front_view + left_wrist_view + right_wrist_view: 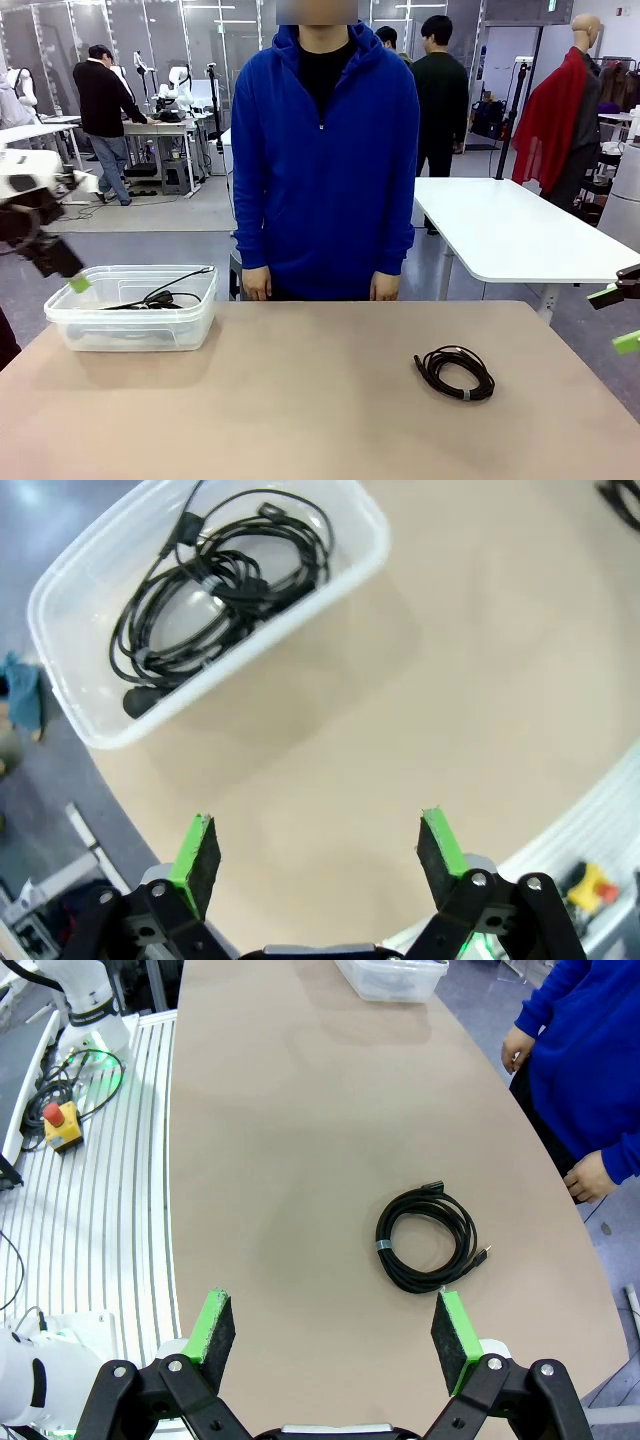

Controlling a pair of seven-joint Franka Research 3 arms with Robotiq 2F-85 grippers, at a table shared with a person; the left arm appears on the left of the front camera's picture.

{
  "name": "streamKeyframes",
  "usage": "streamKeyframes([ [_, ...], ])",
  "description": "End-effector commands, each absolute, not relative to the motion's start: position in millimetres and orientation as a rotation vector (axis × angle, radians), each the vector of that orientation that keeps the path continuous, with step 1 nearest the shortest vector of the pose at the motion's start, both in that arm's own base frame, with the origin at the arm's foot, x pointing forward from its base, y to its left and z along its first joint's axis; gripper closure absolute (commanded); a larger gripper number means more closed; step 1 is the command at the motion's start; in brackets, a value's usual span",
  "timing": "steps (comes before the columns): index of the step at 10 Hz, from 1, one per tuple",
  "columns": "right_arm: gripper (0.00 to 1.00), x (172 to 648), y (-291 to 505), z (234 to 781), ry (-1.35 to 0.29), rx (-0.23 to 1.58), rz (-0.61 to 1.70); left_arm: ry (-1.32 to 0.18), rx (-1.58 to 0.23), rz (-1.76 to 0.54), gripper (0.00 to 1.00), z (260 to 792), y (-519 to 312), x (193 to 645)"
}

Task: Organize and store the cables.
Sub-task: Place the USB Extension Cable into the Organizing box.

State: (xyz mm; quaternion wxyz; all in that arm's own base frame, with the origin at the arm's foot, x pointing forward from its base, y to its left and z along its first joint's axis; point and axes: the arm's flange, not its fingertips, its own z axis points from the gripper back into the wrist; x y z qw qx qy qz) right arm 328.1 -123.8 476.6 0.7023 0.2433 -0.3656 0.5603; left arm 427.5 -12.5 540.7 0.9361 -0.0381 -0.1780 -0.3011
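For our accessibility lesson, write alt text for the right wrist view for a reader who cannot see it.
A coiled black cable lies alone on the tan table, just beyond the open right pincer, whose green-padded fingers rise from the bottom edge. A clear plastic bin sits at the table's far end, and a person's hands in blue sleeves hang at the right edge.

A clear rectangular plastic bin sits on the beige table top at about nine o'clock, near the left edge. A person in a blue zip-up hooded jacket stands at twelve o'clock. A white table stands behind at two o'clock. A yellow box with a red button lies on the white ribbed panel.
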Motion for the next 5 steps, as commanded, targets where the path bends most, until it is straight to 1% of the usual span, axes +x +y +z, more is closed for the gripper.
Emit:
streamKeyframes([
  [1, 0.00, 327.3, -123.2, 476.2, -0.824, 0.544, 1.249, -0.386, -0.194, -0.735, 0.00, 546.4, 28.5, 396.8],
  [3, 0.00, 327.3, -123.2, 476.2, -0.824, 0.544, 1.249, -0.435, -0.254, -0.770, 0.00, 540.7, 54.6, 384.3],
  [5, 0.00, 327.3, -123.2, 476.2, -0.824, 0.544, 1.249, -0.387, -0.276, -0.873, 0.00, 535.4, 81.7, 373.4],
])
